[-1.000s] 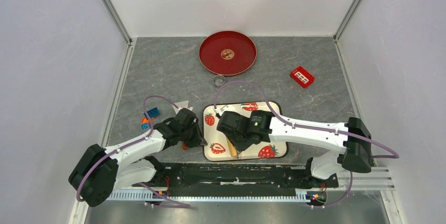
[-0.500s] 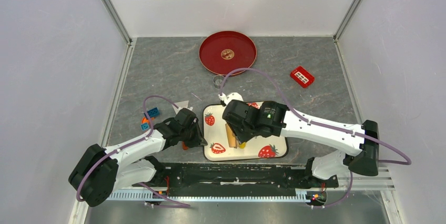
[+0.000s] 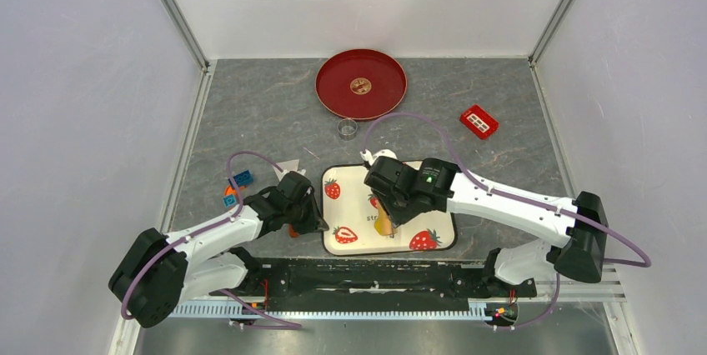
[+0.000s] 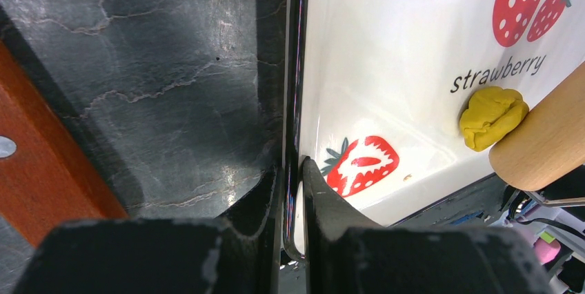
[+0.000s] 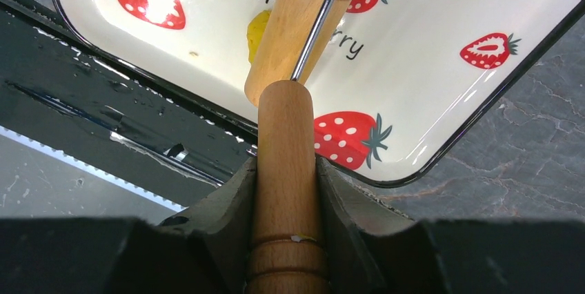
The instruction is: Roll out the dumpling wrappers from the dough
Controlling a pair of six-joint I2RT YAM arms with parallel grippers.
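My right claw (image 5: 286,164) is clamped tight on the wooden handle (image 5: 284,128) of the roller (image 4: 545,142). Its drum (image 5: 293,25) lies against the yellow dough lump (image 4: 491,116) and, as far as I can tell, partly over it, toward the near side of the strawberry tray (image 4: 386,45). My left claw (image 4: 291,170) is pinched almost closed on that tray's left rim. Nothing lies on the red plate (image 3: 333,97), far across the bench (image 3: 250,113) and well apart from the tray. To flatten this lump well, I judge I should bear down with the drum level, run it right across the dough in short passes, and vary the direction so the disc comes out round. My left grip must hold firm so the tray cannot skid, and I must watch for dough sticking to the wood.
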